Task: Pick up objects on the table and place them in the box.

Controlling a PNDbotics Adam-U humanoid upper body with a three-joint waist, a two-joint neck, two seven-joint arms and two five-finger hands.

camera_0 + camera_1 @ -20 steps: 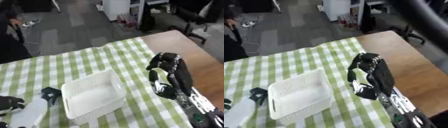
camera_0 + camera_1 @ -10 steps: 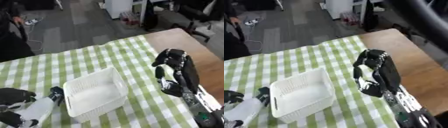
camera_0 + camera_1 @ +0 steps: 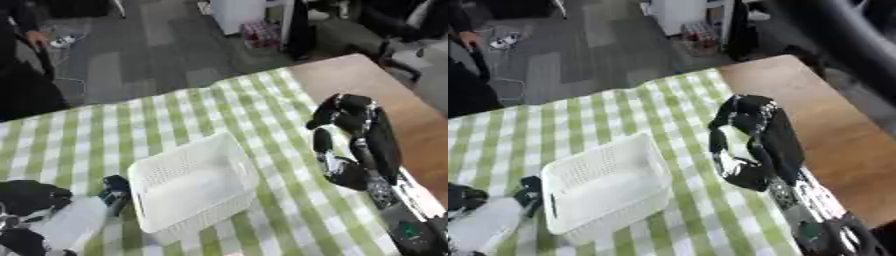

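beside the white box (image 3: 188,185), the left hand (image 3: 31,197) holds a white object (image 3: 74,225).

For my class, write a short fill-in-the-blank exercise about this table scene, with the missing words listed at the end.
1. The white basket stands on a green and white ____ cloth.
2. Inside, the basket is ____.
3. The right hand hovers to the basket's ____.
4. The left hand holds a ____ bottle with a dark cap.

Missing words: checked; empty; right; white

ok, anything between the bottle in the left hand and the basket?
Nothing visible. The left hand holds the white bottle right beside the white basket, its dark cap near the left wall. The basket looks empty.
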